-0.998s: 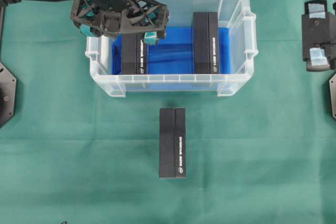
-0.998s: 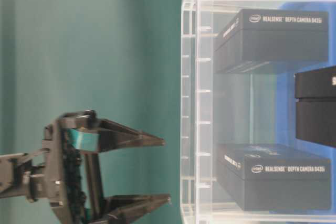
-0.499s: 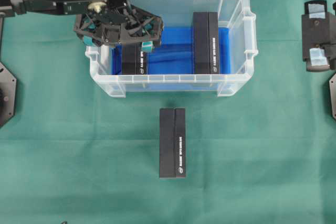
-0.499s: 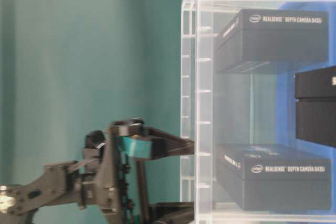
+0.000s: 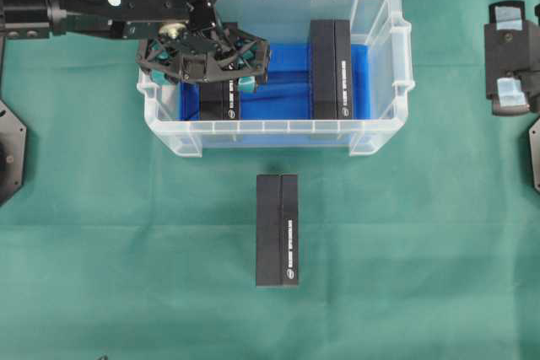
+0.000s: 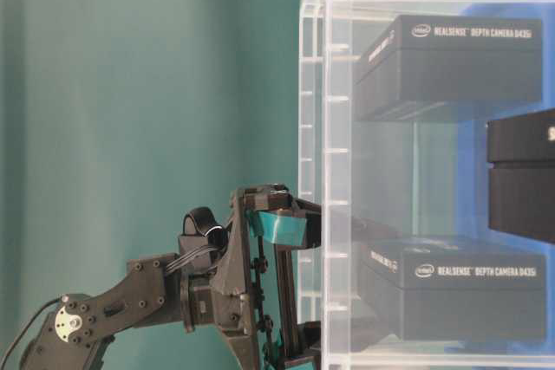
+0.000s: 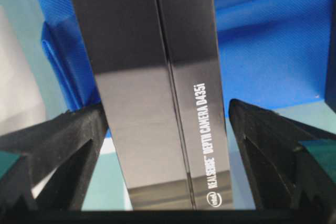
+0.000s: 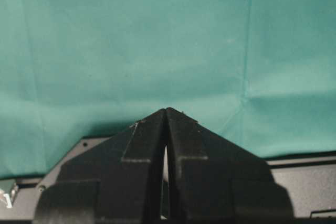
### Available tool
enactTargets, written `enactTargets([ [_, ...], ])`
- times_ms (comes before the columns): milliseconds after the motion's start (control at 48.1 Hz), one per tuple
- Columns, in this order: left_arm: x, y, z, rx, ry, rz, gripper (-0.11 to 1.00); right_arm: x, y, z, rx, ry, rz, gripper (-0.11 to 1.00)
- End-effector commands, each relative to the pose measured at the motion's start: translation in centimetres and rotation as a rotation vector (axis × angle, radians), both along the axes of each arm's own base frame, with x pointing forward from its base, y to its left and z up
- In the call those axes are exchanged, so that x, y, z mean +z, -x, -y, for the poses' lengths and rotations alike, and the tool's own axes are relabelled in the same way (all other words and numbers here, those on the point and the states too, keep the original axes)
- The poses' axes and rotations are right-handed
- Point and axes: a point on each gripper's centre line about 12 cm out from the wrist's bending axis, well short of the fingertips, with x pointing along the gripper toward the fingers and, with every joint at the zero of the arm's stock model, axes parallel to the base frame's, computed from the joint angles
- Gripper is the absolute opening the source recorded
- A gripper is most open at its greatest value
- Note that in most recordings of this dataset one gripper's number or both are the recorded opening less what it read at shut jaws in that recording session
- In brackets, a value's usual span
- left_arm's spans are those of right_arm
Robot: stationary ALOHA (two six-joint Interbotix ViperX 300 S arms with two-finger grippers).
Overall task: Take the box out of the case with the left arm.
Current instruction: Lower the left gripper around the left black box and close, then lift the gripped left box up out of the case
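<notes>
Jaws astride box [image 7: 157, 93], seemingly untouching

overhead looks straight down on my whole green cloth-covered table [image 5: 101, 233]; the table-level view shares its clear plastic rectangular bin [image 6: 325, 171]; my wrist cameras look along my fingers, close.

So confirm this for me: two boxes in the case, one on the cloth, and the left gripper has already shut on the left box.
Not shut. The left wrist view shows the left gripper open, jaws either side of the left box with gaps. Two boxes in the case and one on the cloth is right.
</notes>
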Motion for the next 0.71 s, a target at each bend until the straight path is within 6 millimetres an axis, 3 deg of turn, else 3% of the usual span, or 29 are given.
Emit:
enactTargets([
  [0,-0.58,0.33,-0.48,0.008,-0.005,-0.004,0.98,0.46,-0.03,0.05,0.002,0.003,0.018,0.0],
  [270,-0.53,0.27,-0.51,0.008,-0.002,0.001,0.95,0.46,-0.05,0.02,0.005,0.003,0.019,0.0],
  [333,-0.46,0.15,-0.29,0.004,0.003,0.001,0.87,0.41,-0.04,0.02,0.005,0.003,0.018,0.0],
  [457,-0.37,0.18,-0.16,0.008,0.01,-0.002,0.61,0.46,-0.05,0.02,0.008,0.004,0.019,0.0],
  [686,-0.24,0.23,-0.08,0.035,0.016,0.003,0.61,0.46,-0.05,0.02,0.008,0.004,0.019,0.0],
])
